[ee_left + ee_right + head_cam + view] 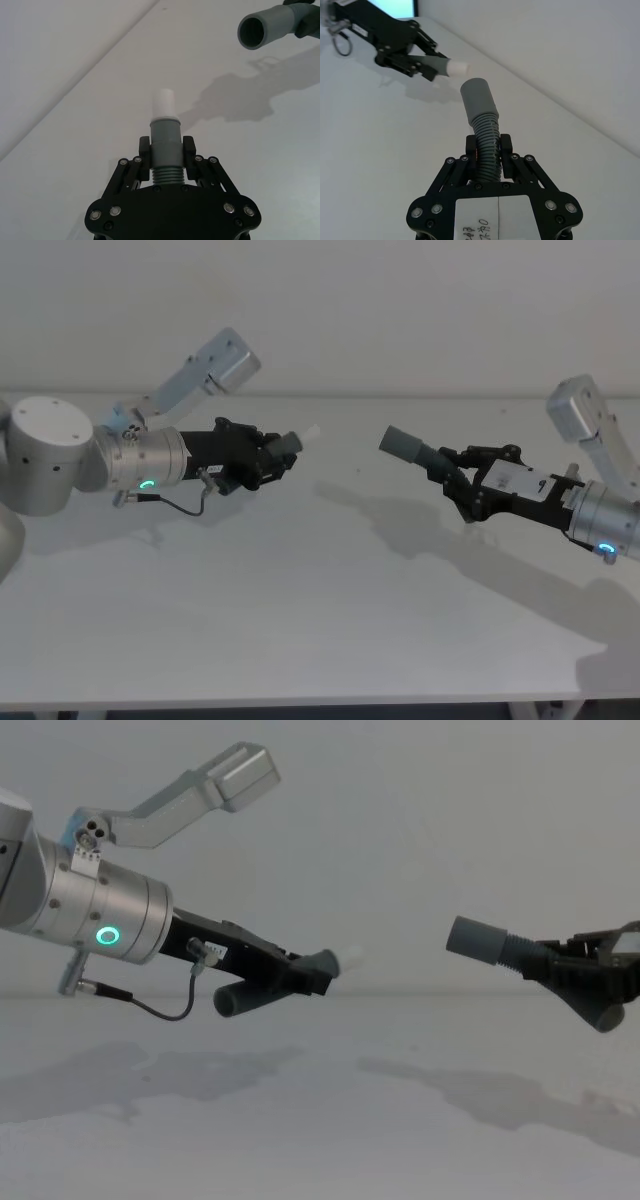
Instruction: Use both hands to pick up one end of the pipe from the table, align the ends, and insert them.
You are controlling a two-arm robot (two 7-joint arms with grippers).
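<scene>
Background: plain off-white wall (400,310), runs full width behind the far edge of the table (300,640). Soft grey shadows (440,540) on the tabletop, heaviest from centre to right in head view, fainter patch at left. In the chest view the same shadows show as low, flat streaks. Right wrist view: bright pale-blue panel (395,5) past the far table edge, next to the wall, thin dark edge down one side. Screen or window, can't tell. Head view: dark strip (300,713) below the near table edge, too cropped to identify.
</scene>
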